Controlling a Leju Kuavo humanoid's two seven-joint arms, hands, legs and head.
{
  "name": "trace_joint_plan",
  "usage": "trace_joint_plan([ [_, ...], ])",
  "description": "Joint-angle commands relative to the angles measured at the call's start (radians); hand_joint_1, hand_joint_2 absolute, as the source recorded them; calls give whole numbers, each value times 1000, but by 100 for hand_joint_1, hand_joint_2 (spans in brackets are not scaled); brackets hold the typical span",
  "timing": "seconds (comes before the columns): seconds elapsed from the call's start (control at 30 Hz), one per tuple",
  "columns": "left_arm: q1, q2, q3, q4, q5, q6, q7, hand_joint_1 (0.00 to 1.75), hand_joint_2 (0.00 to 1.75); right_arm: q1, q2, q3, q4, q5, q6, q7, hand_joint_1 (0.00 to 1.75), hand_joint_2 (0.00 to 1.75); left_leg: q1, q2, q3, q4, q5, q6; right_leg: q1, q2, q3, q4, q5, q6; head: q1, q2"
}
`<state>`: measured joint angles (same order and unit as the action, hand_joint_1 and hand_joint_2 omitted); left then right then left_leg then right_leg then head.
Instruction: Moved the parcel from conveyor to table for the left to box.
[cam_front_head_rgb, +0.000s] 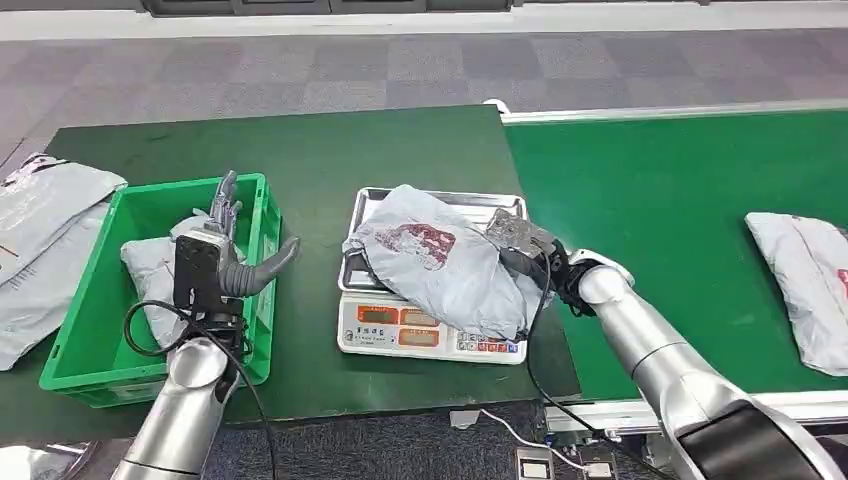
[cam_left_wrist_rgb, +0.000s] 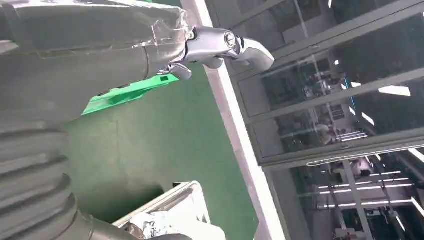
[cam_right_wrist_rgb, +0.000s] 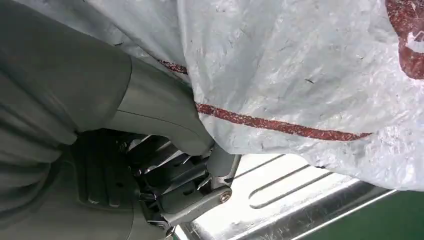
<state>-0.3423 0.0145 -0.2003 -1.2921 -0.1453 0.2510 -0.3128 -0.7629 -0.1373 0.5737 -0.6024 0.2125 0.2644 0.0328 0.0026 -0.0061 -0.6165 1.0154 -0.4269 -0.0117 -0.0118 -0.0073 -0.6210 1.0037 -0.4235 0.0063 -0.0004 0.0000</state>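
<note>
Head view: right robot hand (cam_front_head_rgb: 525, 250) grips parcel (cam_front_head_rgb: 440, 260) on scale (cam_front_head_rgb: 430, 330); left robot hand (cam_front_head_rgb: 225, 240) spread above green bin (cam_front_head_rgb: 90, 300)

A grey parcel (cam_right_wrist_rgb: 310, 75) with a red stripe and a red printed patch is seen close up, its crinkled plastic lying over the right robot hand (cam_right_wrist_rgb: 165, 150). The thick grey thumb (cam_right_wrist_rgb: 160, 115) is pressed against the parcel's underside, and the darker fingers (cam_right_wrist_rgb: 175, 195) are seen beneath it. A ribbed steel tray (cam_right_wrist_rgb: 280, 200) is seen under the parcel, with a strip of green surface (cam_right_wrist_rgb: 390, 220) beside its rim.
</note>
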Motion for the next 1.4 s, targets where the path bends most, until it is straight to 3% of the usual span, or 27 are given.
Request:
trace_joint_plan([
  [0.03,-43,6,-45,66,1,3,6,0,175,-42,18,60,94,-3,4,4,175,175,0,0,2,0,0,0,0,0,2,0,0,0,0,0],
  [0.23,-64,8,-57,81,4,-7,7,0,175,8,12,103,128,0,31,44,175,175,1,0,4,-2,0,0,1,0,5,-3,0,-1,0,0],
  [0.27,-78,6,-62,97,5,-10,9,0,175,27,11,129,144,25,19,56,72,175,1,0,5,-4,0,0,1,0,6,-4,0,-1,0,0],
  [0.3,-86,1,-61,107,6,-2,13,0,175,41,18,196,168,110,-56,71,0,175,1,-2,4,-2,0,0,1,-2,5,-3,0,-1,0,0],
  [0.4,-45,9,-65,41,-48,23,34,0,175,96,70,160,163,145,-232,77,0,175,2,-2,7,-4,0,-1,3,-2,8,-6,0,-1,0,0],
  [0.53,14,17,-49,-23,-108,14,57,0,175,112,75,69,39,188,-319,87,0,175,2,2,12,-5,-2,0,2,3,12,-7,0,-1,0,0],
  [0.57,28,18,-48,-34,-141,12,59,0,175,171,75,-59,-187,219,-572,-70,0,175,2,3,13,-2,-4,-1,2,4,12,-3,-4,-1,0,0],
  [0.6,36,13,-42,-40,-149,8,58,0,175,221,49,-99,-417,279,-470,78,0,175,2,3,15,-3,-4,-1,2,4,14,-4,-4,-2,0,0],
  [0.63,37,11,-40,-40,-152,6,58,0,175,247,52,-139,-500,315,-417,122,0,175,2,4,16,-4,-4,-1,2,4,15,-6,-3,-2,0,0],
  [0.7,34,10,-39,-38,-152,5,57,0,175,254,55,-153,-505,324,-409,121,0,175,2,5,15,-3,-4,-1,1,5,13,-4,-3,-2,0,0],
  [0.8,30,7,-37,-33,-154,1,57,0,175,259,76,-192,-461,357,-402,80,0,175,0,3,12,0,-5,0,0,3,11,0,-5,-1,0,0],
  [0.83,13,-4,-46,-14,-152,0,45,0,175,288,102,-262,-532,296,-500,-67,0,175,1,3,11,-2,-5,0,1,3,11,-2,-4,-1,0,0],
  [0.93,-43,-33,-70,58,-143,19,31,0,175,331,104,-313,-690,266,-484,-69,0,175,1,-2,9,0,-4,-1,1,-1,9,-1,-4,-1,0,0],
  [1.2,-166,-75,-116,166,-129,51,12,0,175,255,139,-363,-660,158,-498,-156,0,175,1,0,5,0,-4,-1,1,0,5,0,-3,-1,0,0],
  [1.4,-187,-74,-140,197,-150,65,0,0,175,274,124,-392,-690,97,-507,-196,0,175,0,0,7,-1,-3,-1,0,1,6,-1,-3,-1,0,0],
])
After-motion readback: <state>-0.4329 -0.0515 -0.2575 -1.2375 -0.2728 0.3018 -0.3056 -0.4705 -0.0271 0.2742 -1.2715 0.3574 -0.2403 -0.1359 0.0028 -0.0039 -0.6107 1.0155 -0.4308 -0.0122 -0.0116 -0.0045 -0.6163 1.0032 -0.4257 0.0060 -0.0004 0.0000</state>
